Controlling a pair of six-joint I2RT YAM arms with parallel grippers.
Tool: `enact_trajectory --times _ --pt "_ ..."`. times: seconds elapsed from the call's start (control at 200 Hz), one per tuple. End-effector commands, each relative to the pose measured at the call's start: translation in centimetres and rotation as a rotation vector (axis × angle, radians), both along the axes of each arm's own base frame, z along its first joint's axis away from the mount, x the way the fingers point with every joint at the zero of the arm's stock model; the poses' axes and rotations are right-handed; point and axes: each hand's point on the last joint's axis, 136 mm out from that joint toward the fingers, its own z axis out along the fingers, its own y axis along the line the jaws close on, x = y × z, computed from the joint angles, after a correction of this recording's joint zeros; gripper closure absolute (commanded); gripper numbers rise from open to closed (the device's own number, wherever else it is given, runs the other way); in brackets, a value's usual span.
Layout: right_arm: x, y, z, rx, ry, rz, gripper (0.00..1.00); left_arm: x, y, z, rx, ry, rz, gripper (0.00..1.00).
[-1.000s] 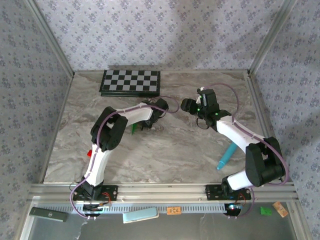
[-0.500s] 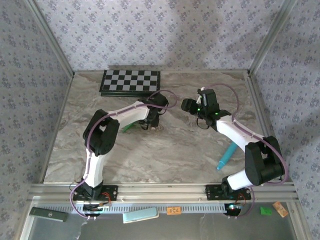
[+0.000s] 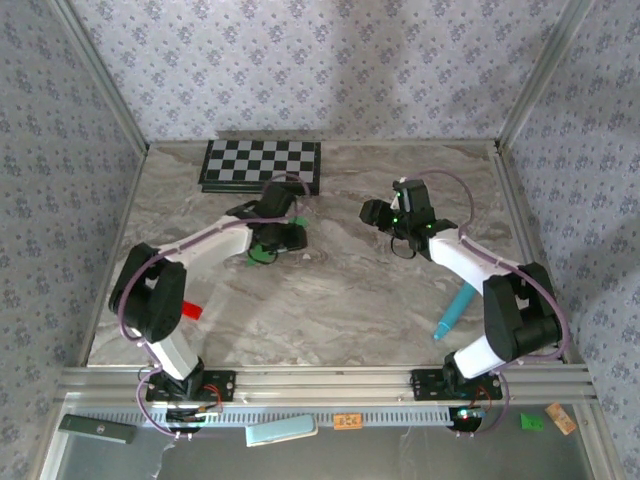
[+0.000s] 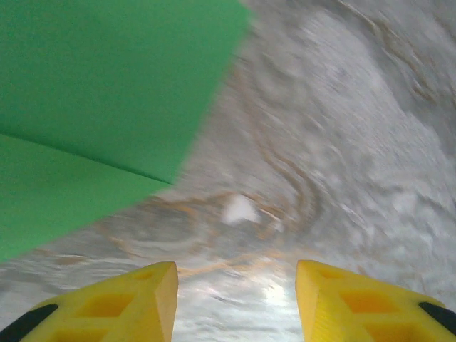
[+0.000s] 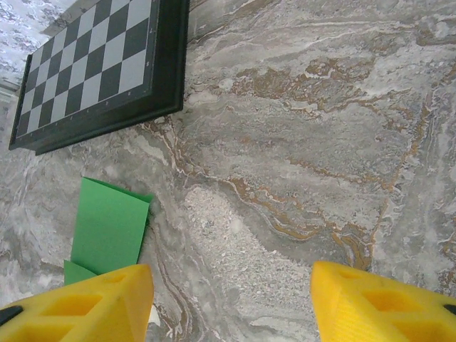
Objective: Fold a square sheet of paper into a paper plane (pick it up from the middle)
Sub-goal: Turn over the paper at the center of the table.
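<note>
Left wrist view shows the left gripper [image 4: 235, 288] with its two yellow fingers [image 4: 121, 306] parted and only the bare marble table [image 4: 342, 142] between them; it grasps nothing. The green paper [image 4: 92, 92] lies flat ahead of the fingers and off to their left, clear of both tips, with one straight crease line running across it. From the top external camera the left gripper [image 3: 275, 236] sits low over the table, with the green paper [image 3: 262, 255] partly hidden under it, showing on both its near and far sides. The right gripper [image 5: 231, 285] is likewise spread and empty over bare marble. In its wrist view the paper [image 5: 108, 226] lies ahead and to the left of its fingers, a folded strip with a smaller flap at the nearer end, and the checkerboard [image 5: 92, 64] lies farther ahead still. Seen from above, the right gripper [image 3: 372, 212] is well apart from the paper
</note>
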Motion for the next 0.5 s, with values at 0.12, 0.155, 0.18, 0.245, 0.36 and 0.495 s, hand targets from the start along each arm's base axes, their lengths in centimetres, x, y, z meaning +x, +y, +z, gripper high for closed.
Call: enact_trajectory --times 0.12,0.155,0.18,0.245,0.36,0.495 --pt "0.4 1.7 -0.1 0.036 0.014 0.031 0.38 2.0 4.4 -2.4 -0.062 0.061 0.182 0.66" --pt "0.4 1.9 -0.2 0.037 0.017 0.035 0.39 2.2 4.9 -2.9 -0.048 0.071 0.202 0.68" --pt "0.4 2.1 -0.2 0.038 0.017 0.039 0.39 2.4 5.1 -3.2 -0.036 0.076 0.210 0.70" --pt "0.4 2.4 -0.2 0.040 0.021 0.046 0.39 2.9 6.0 -4.0 0.019 0.073 0.235 0.71" --pt "0.4 3.2 -0.4 0.045 0.028 0.067 0.39 3.7 6.7 -5.4 0.070 0.096 0.240 0.74" --pt "0.2 3.6 -0.8 0.047 0.042 0.078 0.39 3.5 6.2 -6.8 0.063 0.135 0.217 0.77"
